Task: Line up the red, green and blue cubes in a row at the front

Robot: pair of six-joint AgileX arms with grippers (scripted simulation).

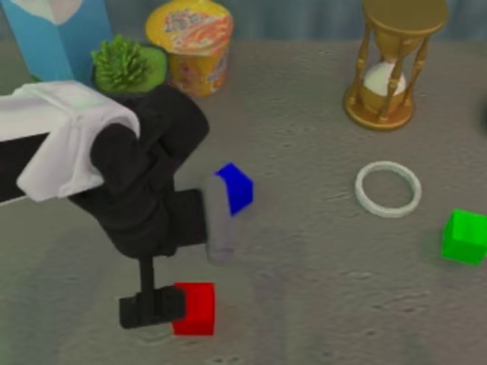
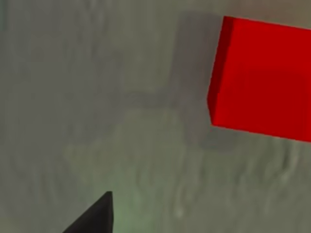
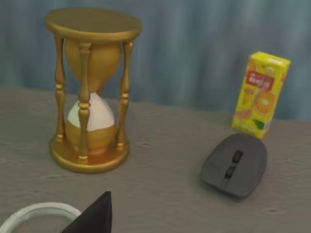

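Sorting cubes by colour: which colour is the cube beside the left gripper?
Red cube, clearest in the top view.

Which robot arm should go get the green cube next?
Probably the right. The green cube sits at the table's right edge, far from the left tool, which is down beside the red cube. The right wrist view shows the white ring, which lies near it.

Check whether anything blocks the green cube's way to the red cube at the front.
Nothing visible does. The green cube sits at the table's right side, and bare table lies between it and the red cube. The white ring lies farther back, off that path. The left gripper is beside the red cube's left face.
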